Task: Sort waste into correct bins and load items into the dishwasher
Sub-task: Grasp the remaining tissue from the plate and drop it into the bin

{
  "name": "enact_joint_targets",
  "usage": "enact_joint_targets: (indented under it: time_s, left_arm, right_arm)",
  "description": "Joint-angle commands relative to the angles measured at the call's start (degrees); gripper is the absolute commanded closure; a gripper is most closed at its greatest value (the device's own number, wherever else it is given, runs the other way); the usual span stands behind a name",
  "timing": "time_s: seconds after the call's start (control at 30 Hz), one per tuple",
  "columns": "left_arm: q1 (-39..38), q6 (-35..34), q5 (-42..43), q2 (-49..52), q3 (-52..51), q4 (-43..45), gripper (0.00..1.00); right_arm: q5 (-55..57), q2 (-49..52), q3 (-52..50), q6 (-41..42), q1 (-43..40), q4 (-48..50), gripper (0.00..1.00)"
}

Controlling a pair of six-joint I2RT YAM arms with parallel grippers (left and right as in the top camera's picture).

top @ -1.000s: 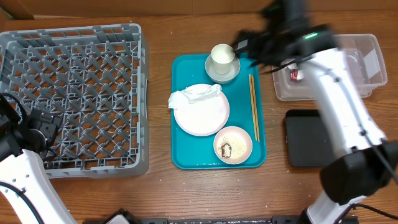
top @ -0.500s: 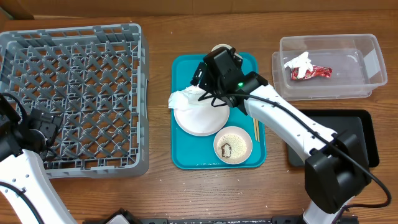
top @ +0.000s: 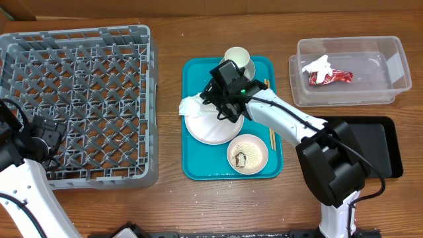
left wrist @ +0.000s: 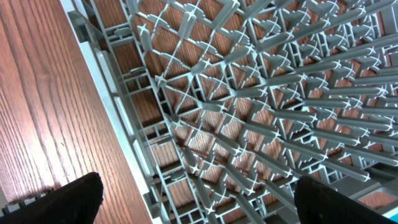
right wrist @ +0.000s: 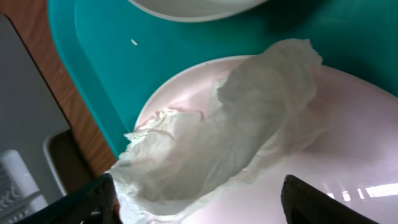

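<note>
A crumpled white napkin (top: 195, 104) lies over the left rim of the white plate (top: 213, 127) on the teal tray (top: 198, 168). My right gripper (top: 220, 106) is low over it, open; in the right wrist view the napkin (right wrist: 236, 134) sits between the two fingertips (right wrist: 87, 202) on the plate (right wrist: 354, 149). A small bowl (top: 248, 153) holds rice and a brown scrap. A white cup (top: 238, 58) stands in a pale bowl behind the arm. The clear tub (top: 390, 53) holds a red wrapper (top: 334, 77). My left gripper (top: 51, 135) hangs open over the grey crate (top: 79, 86).
The black tray (top: 380, 149) lies at the right, partly under my right arm. Chopsticks (top: 271, 135) rest along the teal tray's right side. The left wrist view shows the crate's lattice (left wrist: 249, 112) and its wall beside bare wooden table (left wrist: 43, 106).
My right arm has swung left from near the clear tub, over the cup, and come down onto the napkin on the plate. Its jaws have narrowed slightly. The left arm has not moved.
</note>
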Motion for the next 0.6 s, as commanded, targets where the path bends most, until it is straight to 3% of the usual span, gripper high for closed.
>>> enact_joint_targets:
  time_s: [0.0, 0.17, 0.47, 0.5, 0.57]
  left_arm:
    - [0.2, -0.4, 0.1, -0.7, 1.3, 0.0, 0.00]
    - [0.2, -0.4, 0.1, -0.7, 1.3, 0.0, 0.00]
    - [0.2, -0.4, 0.1, -0.7, 1.3, 0.0, 0.00]
    - [0.2, -0.4, 0.1, -0.7, 1.3, 0.0, 0.00]
    - [0.2, -0.4, 0.1, -0.7, 1.3, 0.0, 0.00]
  right_arm:
    - [-0.8, 0.7, -0.4, 0.6, 0.0, 1.2, 0.18]
    - [-0.7, 0.8, -0.4, 0.5, -0.1, 2.8, 0.29]
    - [0.2, 4.0, -0.4, 0.3, -0.1, 3.5, 0.27]
    - [0.2, 4.0, -0.4, 0.3, -0.1, 3.6, 0.32]
    - [-0.4, 3.9, -0.1, 0.3, -0.1, 3.9, 0.60]
